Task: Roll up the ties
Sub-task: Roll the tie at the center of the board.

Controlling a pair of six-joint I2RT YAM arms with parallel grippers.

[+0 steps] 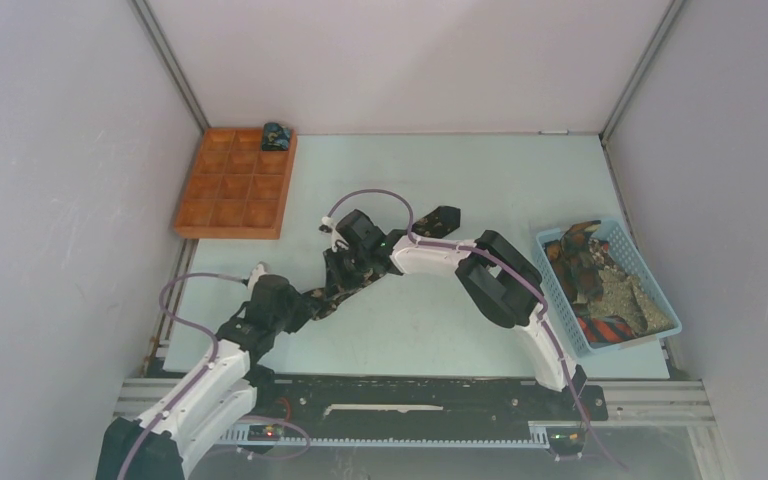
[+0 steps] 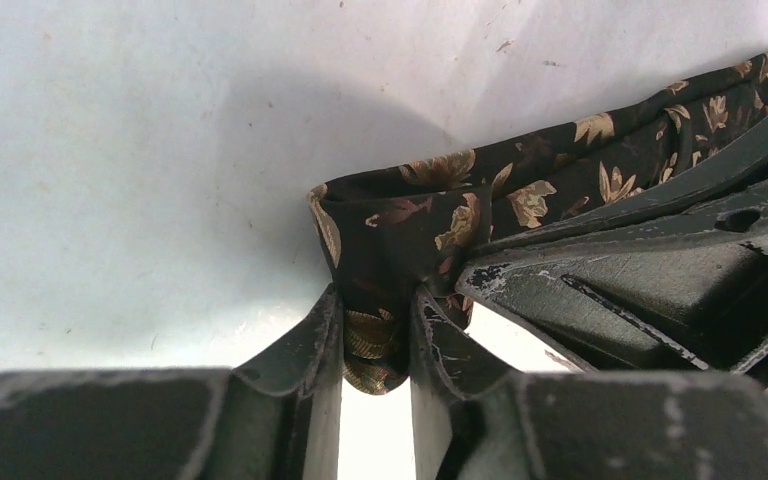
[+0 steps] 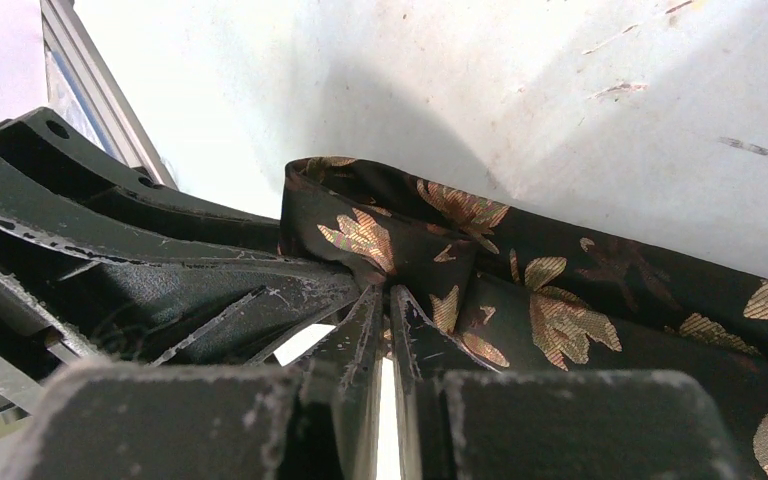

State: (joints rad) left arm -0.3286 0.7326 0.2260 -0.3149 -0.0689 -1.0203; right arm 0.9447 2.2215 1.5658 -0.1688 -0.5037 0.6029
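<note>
We hold the soft black necktie with tan leaves (image 2: pixel 560 190) at eight o'clock of centre on the pale blue table (image 1: pixel 440 170). The left gripper (image 2: pixel 375 310) clamps its folded end, and the right gripper (image 3: pixel 384 300) pinches the fabric just beside. We judge it light, limp and slippery, best gripped at the fold.
</note>
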